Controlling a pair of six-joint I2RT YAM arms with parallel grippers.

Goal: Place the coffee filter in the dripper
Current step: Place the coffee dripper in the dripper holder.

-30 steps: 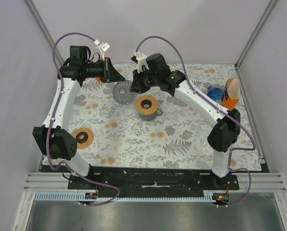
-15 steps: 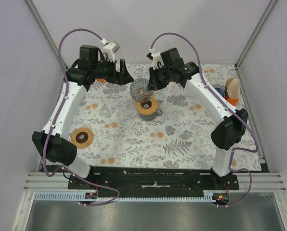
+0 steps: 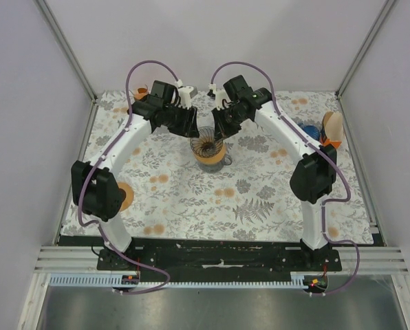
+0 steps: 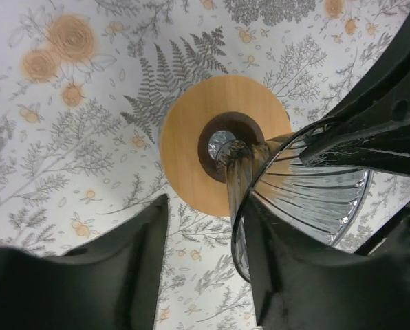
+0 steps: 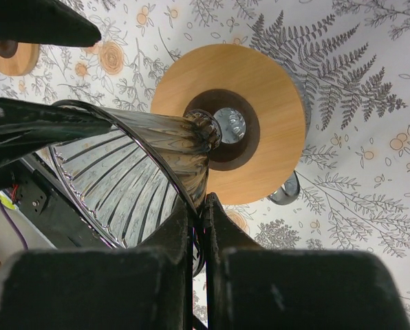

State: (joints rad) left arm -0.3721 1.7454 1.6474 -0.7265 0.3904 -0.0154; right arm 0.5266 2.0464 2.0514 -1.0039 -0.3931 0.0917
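Observation:
A ribbed, glassy filter cone (image 3: 206, 143) hangs tip-down over the hole of the round wooden dripper ring (image 3: 209, 160), which sits on a mug. My right gripper (image 3: 217, 129) is shut on the cone's rim; in the right wrist view the gripper (image 5: 199, 203) pinches the wall of the cone (image 5: 122, 172) above the ring (image 5: 260, 89). My left gripper (image 3: 191, 129) is open. In the left wrist view its jaws (image 4: 205, 206) stand wide apart, with the cone (image 4: 308, 192) against the right finger and the ring (image 4: 191, 151) below.
The mug's handle (image 5: 287, 189) sticks out under the ring. A second wooden ring (image 3: 120, 198) lies at the left, partly behind the left arm. A blue object (image 3: 307, 130) and an orange-and-beige one (image 3: 332, 130) stand at the right edge.
Both arms have swung in to the middle. The right gripper has carried the cone from the back left to over the wooden ring and turned it tip-down.

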